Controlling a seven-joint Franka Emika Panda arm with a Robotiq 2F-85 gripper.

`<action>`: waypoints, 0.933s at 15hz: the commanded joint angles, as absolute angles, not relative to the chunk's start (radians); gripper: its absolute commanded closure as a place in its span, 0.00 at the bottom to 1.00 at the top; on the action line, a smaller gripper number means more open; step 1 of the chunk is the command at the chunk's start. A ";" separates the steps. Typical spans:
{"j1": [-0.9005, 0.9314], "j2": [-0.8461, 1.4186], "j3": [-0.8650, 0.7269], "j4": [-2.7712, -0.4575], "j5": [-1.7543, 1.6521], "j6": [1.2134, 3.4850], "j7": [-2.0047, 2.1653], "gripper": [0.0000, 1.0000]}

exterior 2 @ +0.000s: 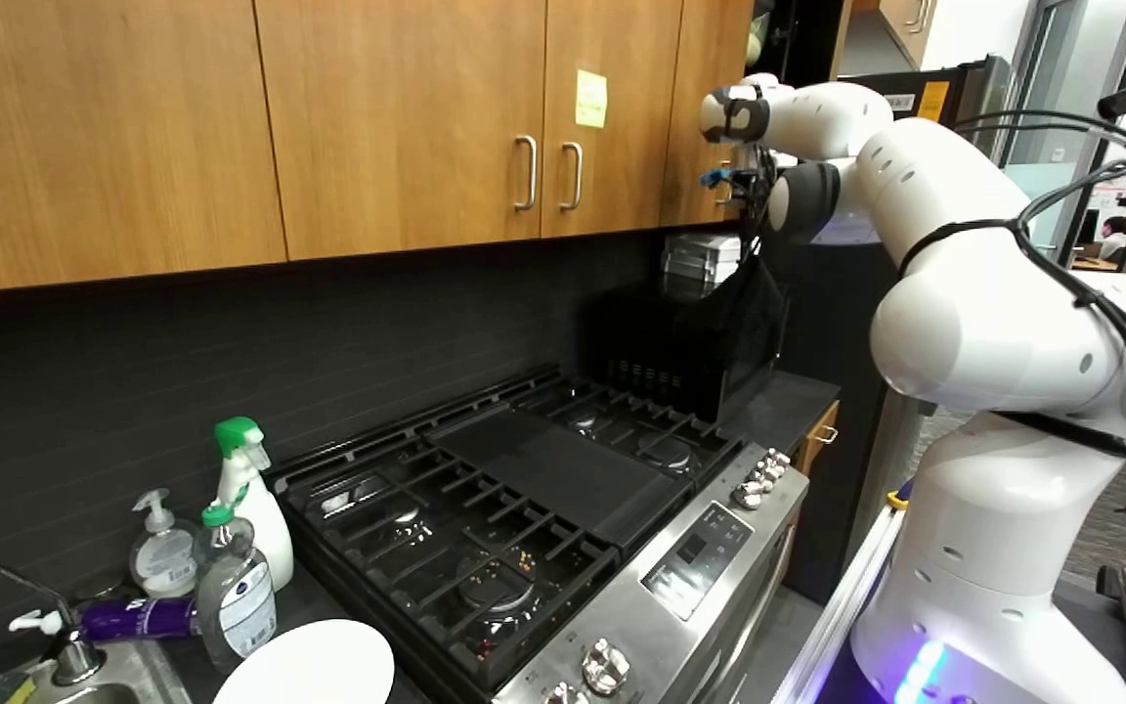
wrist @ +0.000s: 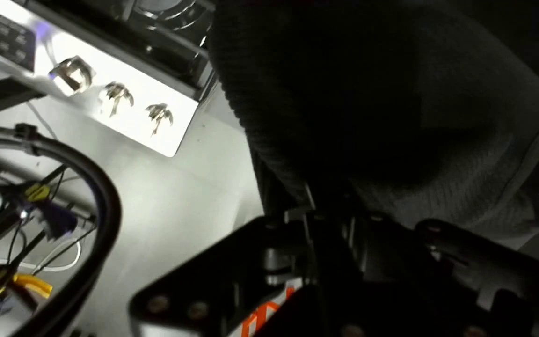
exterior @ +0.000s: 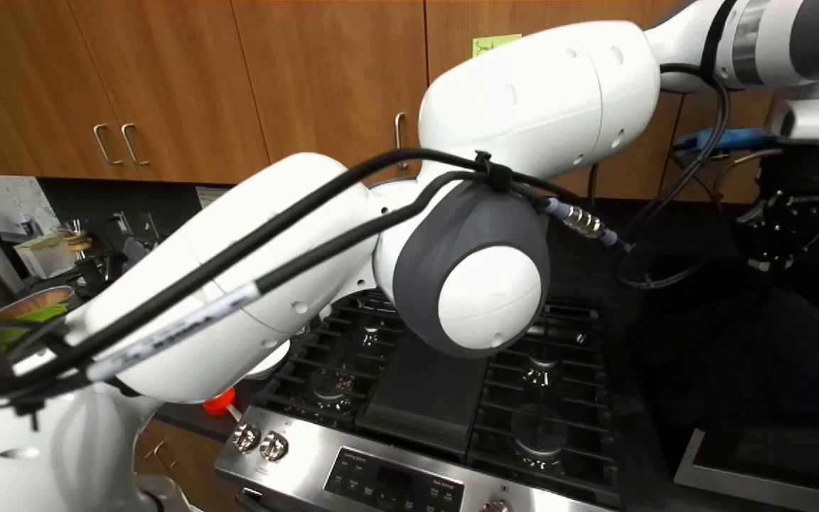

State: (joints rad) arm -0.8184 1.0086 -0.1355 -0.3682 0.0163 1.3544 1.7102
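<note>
At the left of an exterior view, a purple bottle [exterior 2: 138,619] is laid on its side beside the sink [exterior 2: 160,675]. Next to it, a pump bottle [exterior 2: 164,559], a green-capped bottle [exterior 2: 236,601] and a green-topped spray bottle [exterior 2: 265,523] are stood upright on the table [exterior 2: 314,592]. A white plate [exterior 2: 314,665] is placed near the stove [exterior 2: 539,464]. Beyond the stove, clear boxes [exterior 2: 703,256] are stacked on a black appliance [exterior 2: 636,337]. Farther right, in both exterior views, a black cloth [exterior 2: 757,298] is hung from the jaws, which are closed on its upper end; whether anything is touched by its lower part cannot be told. In the wrist view, knobs [wrist: 72,76] are shown left of the cloth.
</note>
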 commanded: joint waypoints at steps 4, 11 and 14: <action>-0.836 0.875 -0.180 -0.422 -0.043 1.000 1.392 0.98; -0.893 1.040 -0.242 -0.306 -0.110 0.890 1.158 0.98; -0.894 1.021 -0.235 -0.385 -0.093 0.915 1.169 0.91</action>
